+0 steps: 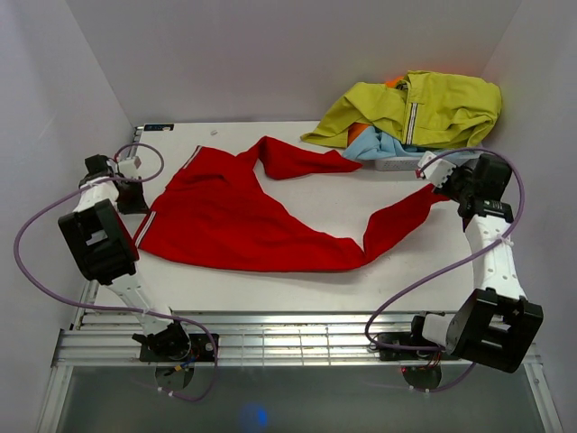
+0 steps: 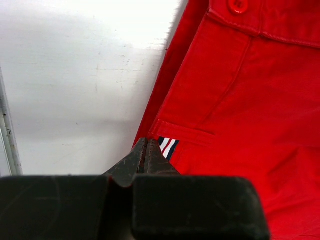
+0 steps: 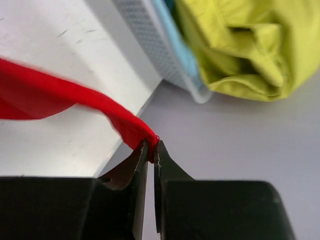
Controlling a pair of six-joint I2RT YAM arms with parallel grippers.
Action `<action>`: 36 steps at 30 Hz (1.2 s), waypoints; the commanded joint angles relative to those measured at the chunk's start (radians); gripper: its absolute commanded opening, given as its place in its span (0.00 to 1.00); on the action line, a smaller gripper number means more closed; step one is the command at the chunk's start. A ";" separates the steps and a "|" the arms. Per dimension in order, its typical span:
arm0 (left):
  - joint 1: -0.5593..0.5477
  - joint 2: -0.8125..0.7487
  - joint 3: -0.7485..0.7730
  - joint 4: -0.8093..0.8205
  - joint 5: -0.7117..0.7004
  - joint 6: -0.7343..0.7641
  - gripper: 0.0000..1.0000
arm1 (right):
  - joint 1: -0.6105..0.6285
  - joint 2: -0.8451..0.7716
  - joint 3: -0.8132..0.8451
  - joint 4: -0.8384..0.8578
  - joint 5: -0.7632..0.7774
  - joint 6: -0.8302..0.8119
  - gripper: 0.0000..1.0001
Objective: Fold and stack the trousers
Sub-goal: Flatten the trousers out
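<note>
Starting at the left, the left gripper (image 2: 146,152) has its jaws pressed together right at the outer edge of the trousers (image 1: 225,221), beside a small striped tag (image 2: 168,146). Whether any cloth is caught between them I cannot tell. The red trousers lie spread over the table (image 1: 315,203), the waist at the left. One leg runs toward the far side, and the other sweeps along the near side and then kinks up to the right. There the right gripper (image 3: 152,150) is clenched on the very tip of that leg, holding it lifted at the table's right edge, close to the heaped yellow-green jacket (image 1: 424,108) and the light blue garment (image 1: 379,144). As I judge it, the trousers are not yet folded. The main risk is the right-hand hold: only a sliver of hem is pinched, so a pull across the table could slip it free and drop the leg in a heap. If the left jaws hold nothing, the whole garment would drag rightward instead of tightening. A swing toward the far side could also snag the jacket pile.
</note>
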 commanded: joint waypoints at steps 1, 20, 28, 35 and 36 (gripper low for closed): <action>0.029 0.014 0.055 0.003 0.000 -0.013 0.00 | -0.033 -0.043 -0.036 0.255 -0.094 -0.049 0.08; 0.095 0.057 0.106 -0.075 0.009 0.040 0.00 | -0.567 -0.393 -0.726 0.280 -0.689 -0.918 0.08; 0.120 0.091 0.182 -0.102 -0.028 0.074 0.00 | -0.818 -0.194 -0.584 0.081 -0.754 -1.245 0.08; 0.120 0.099 0.211 -0.148 0.016 0.141 0.17 | -0.869 -0.147 -0.420 -0.313 -0.676 -1.383 0.29; 0.120 0.091 0.208 -0.161 0.032 0.152 0.46 | -0.863 -0.155 -0.400 -0.381 -0.662 -1.376 0.50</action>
